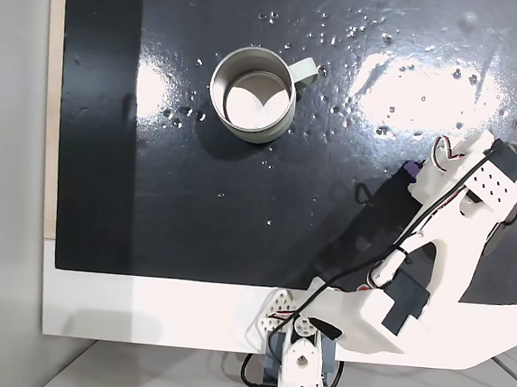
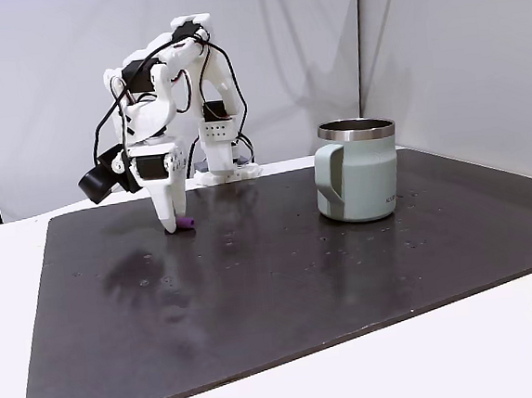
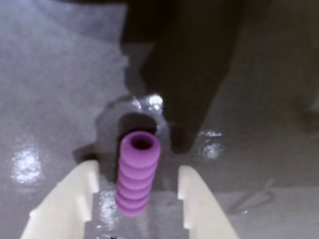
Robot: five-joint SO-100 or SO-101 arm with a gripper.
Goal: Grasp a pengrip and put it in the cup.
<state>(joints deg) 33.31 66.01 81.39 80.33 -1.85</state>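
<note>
Since the pengrip (image 3: 137,172) lies flat on the black mat (image 1: 194,206) between the jaws of the gripper (image 3: 135,196), which stand apart on either side without touching it, a centred, gentle squeeze is called for so the soft ribs are not pinched askew. The cup (image 1: 254,93) stands well apart; nothing is seen between them on the worktop (image 2: 0,250).
</note>
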